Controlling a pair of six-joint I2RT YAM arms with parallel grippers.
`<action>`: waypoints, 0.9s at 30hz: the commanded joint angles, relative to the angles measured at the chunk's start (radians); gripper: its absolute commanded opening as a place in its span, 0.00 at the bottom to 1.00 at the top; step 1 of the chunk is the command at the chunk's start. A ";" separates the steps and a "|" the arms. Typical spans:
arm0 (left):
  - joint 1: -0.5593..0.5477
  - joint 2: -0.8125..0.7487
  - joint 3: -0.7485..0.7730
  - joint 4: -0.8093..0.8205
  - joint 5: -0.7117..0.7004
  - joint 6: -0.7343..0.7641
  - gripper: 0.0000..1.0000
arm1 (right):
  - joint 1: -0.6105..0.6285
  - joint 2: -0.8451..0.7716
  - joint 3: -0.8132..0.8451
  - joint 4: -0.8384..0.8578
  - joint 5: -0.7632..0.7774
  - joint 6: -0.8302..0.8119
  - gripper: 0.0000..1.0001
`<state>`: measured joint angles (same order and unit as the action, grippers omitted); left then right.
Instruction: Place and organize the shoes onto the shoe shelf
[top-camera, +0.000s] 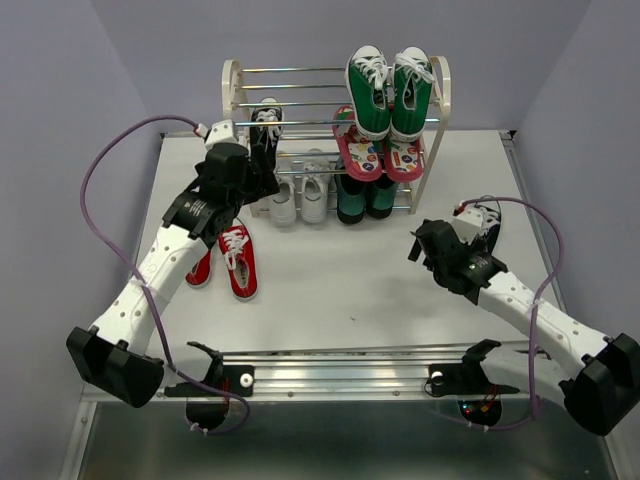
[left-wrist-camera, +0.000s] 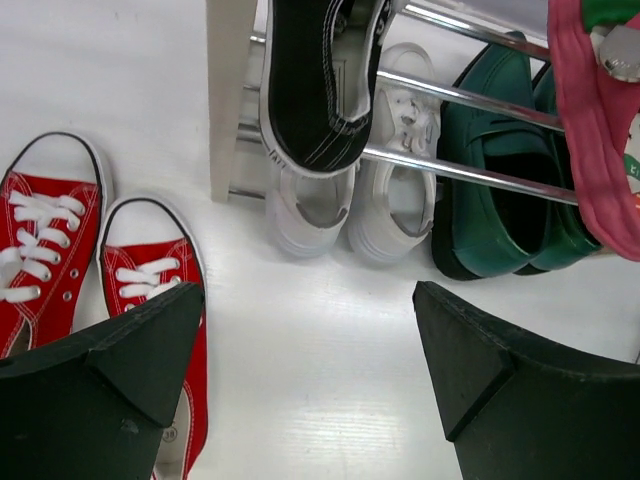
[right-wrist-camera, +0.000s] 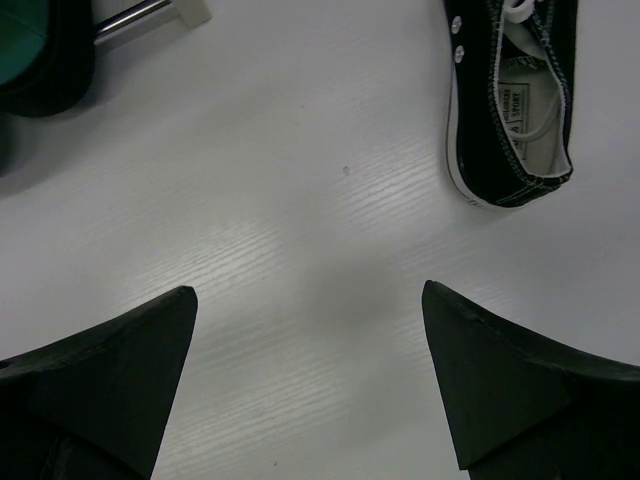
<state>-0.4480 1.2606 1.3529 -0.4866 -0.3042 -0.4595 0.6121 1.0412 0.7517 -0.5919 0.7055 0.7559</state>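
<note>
The shoe shelf stands at the back. One black sneaker lies on a middle tier at the left; it also shows in the left wrist view. The white pair sits on the bottom tier, also in the left wrist view. The red pair lies on the table left of the shelf, also in the left wrist view. The other black sneaker lies on the table at the right. My left gripper is open and empty in front of the shelf. My right gripper is open and empty over bare table.
Green high-tops stand on the top tier at the right, pink flip-flops below them, and dark green shoes on the bottom tier. A metal rail runs along the near table edge. Purple walls close in the sides.
</note>
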 joint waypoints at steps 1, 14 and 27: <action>-0.001 -0.137 -0.083 0.059 0.011 -0.044 0.99 | -0.098 -0.012 0.037 -0.078 -0.017 0.045 1.00; -0.001 -0.352 -0.380 0.151 0.033 -0.077 0.99 | -0.509 0.028 0.028 -0.091 -0.201 -0.075 1.00; 0.000 -0.380 -0.405 0.171 0.011 -0.071 0.99 | -0.612 0.264 0.029 0.175 -0.213 -0.133 0.94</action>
<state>-0.4480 0.9150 0.9611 -0.3618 -0.2687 -0.5335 0.0189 1.2766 0.7528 -0.5217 0.4751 0.6456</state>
